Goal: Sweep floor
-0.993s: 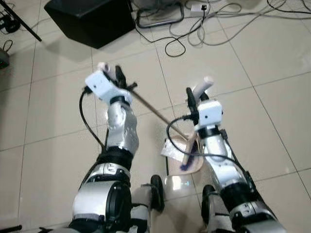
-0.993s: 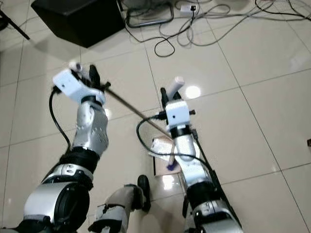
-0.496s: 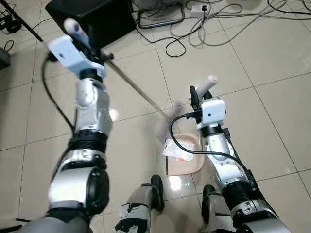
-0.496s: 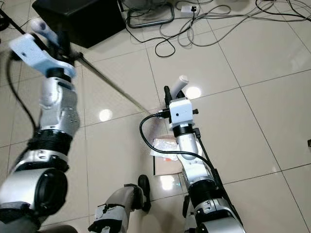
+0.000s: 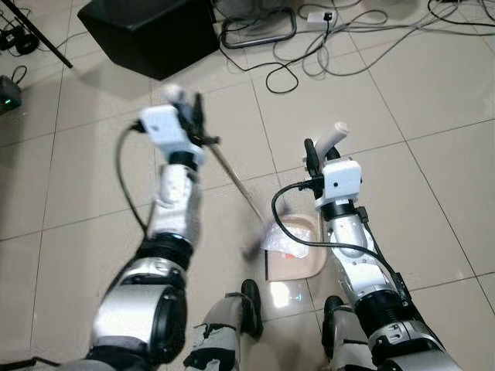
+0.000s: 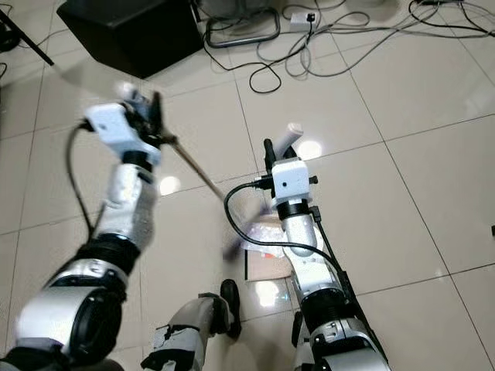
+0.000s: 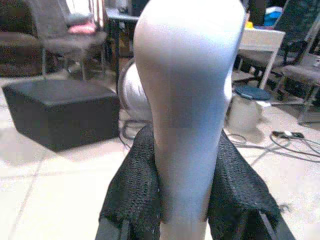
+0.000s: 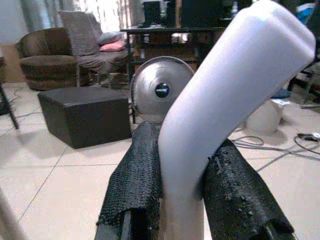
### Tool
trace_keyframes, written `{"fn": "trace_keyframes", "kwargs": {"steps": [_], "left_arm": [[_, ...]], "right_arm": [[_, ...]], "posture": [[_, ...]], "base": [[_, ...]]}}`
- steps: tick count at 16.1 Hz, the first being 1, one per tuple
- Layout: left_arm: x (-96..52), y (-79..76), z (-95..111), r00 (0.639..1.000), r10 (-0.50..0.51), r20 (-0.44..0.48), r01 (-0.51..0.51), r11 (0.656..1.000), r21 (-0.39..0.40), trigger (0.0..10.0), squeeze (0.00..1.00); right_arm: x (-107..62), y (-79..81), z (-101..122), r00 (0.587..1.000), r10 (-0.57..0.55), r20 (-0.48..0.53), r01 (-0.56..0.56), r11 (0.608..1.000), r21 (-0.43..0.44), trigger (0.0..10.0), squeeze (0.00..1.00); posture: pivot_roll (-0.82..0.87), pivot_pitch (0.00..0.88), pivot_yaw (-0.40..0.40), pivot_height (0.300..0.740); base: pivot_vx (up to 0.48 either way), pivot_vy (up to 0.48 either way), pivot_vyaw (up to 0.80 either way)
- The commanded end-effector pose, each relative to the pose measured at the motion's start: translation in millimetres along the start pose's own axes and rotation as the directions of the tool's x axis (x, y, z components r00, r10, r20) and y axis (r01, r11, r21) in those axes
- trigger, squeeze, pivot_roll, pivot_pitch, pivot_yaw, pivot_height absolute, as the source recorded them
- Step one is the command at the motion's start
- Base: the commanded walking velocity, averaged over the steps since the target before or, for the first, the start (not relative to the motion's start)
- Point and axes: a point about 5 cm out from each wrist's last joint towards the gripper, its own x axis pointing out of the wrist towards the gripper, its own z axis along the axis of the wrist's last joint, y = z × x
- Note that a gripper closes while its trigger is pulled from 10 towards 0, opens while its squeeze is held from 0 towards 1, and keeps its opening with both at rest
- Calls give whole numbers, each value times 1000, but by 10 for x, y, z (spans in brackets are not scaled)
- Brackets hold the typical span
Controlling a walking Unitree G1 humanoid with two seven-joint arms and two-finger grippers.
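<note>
Sweeping litter into the dustpan [image 5: 298, 251] by my feet.
My right gripper [image 5: 321, 147] is clamped on the pan's upright white handle [image 8: 220, 110], keeping its mouth toward the broom. Crumpled wrapping [image 5: 280, 241] already lies inside. My left gripper [image 5: 189, 116], closed around the broom handle [image 5: 232, 174], slants the stick down toward the pan; its head is blurred. Beyond lie cables [image 5: 325, 46] and a black box [image 5: 151, 31].

left arm raised, elbow bent, forearm blurred | left gripper [image 5: 188, 110] fingers [image 7: 135, 190] clamped both sides of a white handle | right arm bent forward, lower, forearm upright | right gripper [image 5: 317, 148] fingers [image 8: 137, 185] closed on an angled white handle
</note>
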Motion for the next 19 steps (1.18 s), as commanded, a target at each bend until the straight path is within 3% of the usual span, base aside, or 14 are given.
{"fn": "trace_keyframes", "kwargs": {"steps": [1, 4, 6, 10, 12, 13, 14, 17, 19], "left_arm": [[-37, 30, -13, 1000, 15, 19, -15, 1000, -1, 10000, 0], [-94, -125, -118, 997, 72, -8, -72, 987, -143, 10000, 0], [6, -139, 16, 994, 100, 35, -92, 981, -169, 10000, 0], [286, 163, 434, 994, 38, 105, -34, 999, -37, 10000, 0], [382, 315, 586, 994, 45, 96, -48, 998, 31, 10000, 0], [436, 446, 621, 998, 67, 18, -67, 996, 55, 10000, 0], [412, 538, 563, 997, 42, -70, -36, 996, 85, 10000, 0], [226, 684, 408, 989, 51, -137, -31, 989, 144, 10000, 0], [-25, 746, 300, 985, 16, -169, 4, 993, 117, 10000, 0]], "right_arm": [[-66, -29, -57, 999, -27, -41, 28, 999, 15, 10000, 0], [-95, -140, -72, 995, -82, -51, 83, 996, 23, 10000, 0], [-121, -164, -79, 996, -76, -55, 77, 997, 23, 10000, 0], [-125, -263, -46, 996, -76, -46, 77, 997, 28, 10000, 0], [-113, -322, -21, 995, -89, -38, 91, 995, 36, 10000, 0], [-101, -363, 15, 995, -97, -27, 99, 994, 46, 10000, 0], [-77, -401, 63, 994, -104, -19, 105, 993, 59, 10000, 0], [-37, -504, 208, 994, -112, -6, 112, 990, 89, 10000, 0], [-41, -633, 366, 989, -140, -38, 144, 983, 113, 10000, 0]], "posture": [[58, 286, 211, 740], [52, 267, 208, 740], [54, 243, 192, 740], [55, 203, 167, 740], [53, 187, 162, 740], [50, 157, 151, 740], [44, 140, 142, 740], [21, 83, 104, 740], [-12, 51, 100, 740]], "base": [[0, 0, 0], [0, 0, 0], [0, 0, 0], [0, 0, 0], [0, 0, 0], [0, 0, 0], [0, 0, 0], [0, 0, 0], [0, 0, 0]]}}
